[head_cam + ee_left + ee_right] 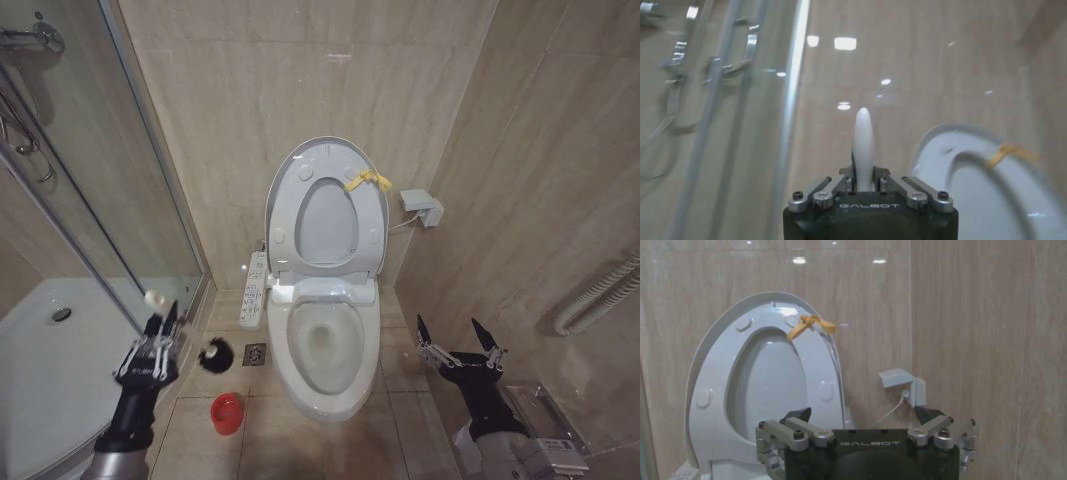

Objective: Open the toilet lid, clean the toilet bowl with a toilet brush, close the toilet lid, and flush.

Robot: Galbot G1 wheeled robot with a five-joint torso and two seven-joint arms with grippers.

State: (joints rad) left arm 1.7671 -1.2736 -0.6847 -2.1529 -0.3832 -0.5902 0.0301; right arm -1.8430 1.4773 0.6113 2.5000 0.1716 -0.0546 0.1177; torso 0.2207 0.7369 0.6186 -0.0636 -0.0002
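Observation:
The toilet lid (pixel 325 200) stands raised against the wall together with the seat, its yellow strap (pixel 366 181) at the top. Below it the toilet bowl (pixel 325 345) lies uncovered. My left gripper (pixel 165 325), left of the bowl, is shut on the toilet brush's white handle (pixel 863 142). The black bristle head (pixel 214 353) hangs above the floor, near the red holder (pixel 227 412). My right gripper (pixel 449 330) hovers open to the right of the bowl, holding nothing. Seen from the right wrist, the lid (pixel 760 375) rises beyond the spread fingers (pixel 797 416).
A glass shower enclosure (pixel 90 200) closes off the left side. A white button panel (pixel 255 288) hangs beside the toilet, with a floor drain (pixel 254 354) below it. A wall box (pixel 425 207) sits right of the lid, and a grab bar (pixel 600 295) runs along the right wall.

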